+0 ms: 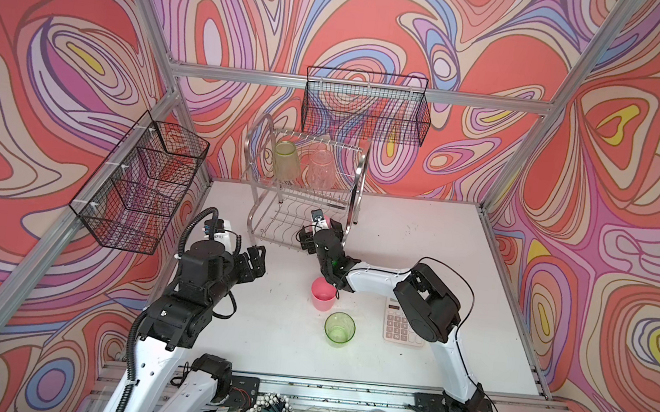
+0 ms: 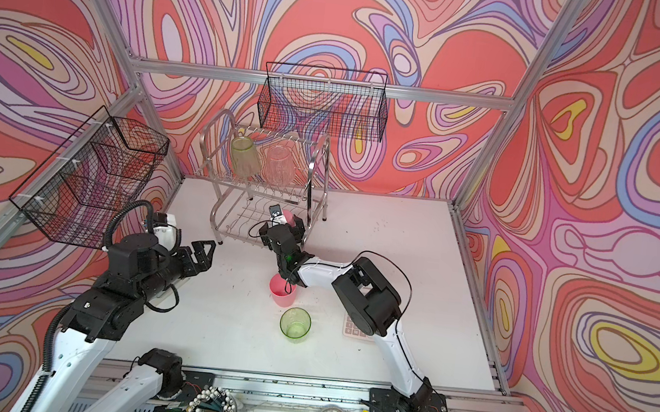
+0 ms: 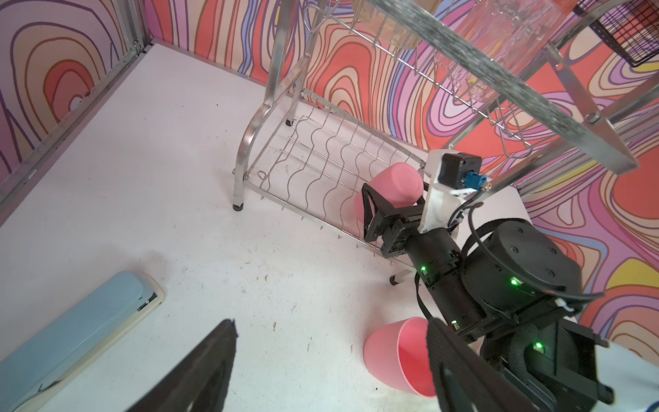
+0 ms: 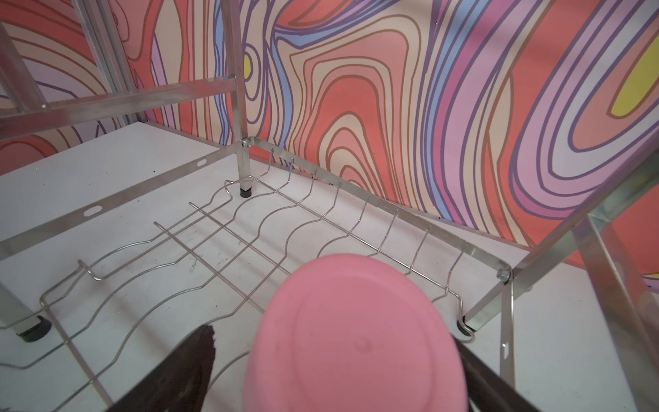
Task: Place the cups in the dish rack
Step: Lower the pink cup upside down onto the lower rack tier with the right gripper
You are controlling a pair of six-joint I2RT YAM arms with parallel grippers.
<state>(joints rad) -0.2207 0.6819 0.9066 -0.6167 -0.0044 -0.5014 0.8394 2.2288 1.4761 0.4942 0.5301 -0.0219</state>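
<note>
Pink cup (image 4: 356, 339) sits base-up on the rack's (image 4: 142, 189) lower tier, right pincer (image 4: 335, 351) wide around it. Back straight out, level, or that cup tips! Left pincer (image 1: 258, 260) wide, empty.

**White table (image 1: 420, 246): items resting on it**
Dish rack (image 1: 359, 193) stands on its feet at the rear. Pink cup (image 1: 322, 294) and green cup (image 1: 339, 329) stand upright mid-table, calculator (image 1: 397, 327) beside them. Pale blue case (image 3: 71, 331) lies flat.

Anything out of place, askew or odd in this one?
A calculator lies on the table, partly under the right arm; it has no part in dish loading. Nothing looks spilled or broken.
</note>
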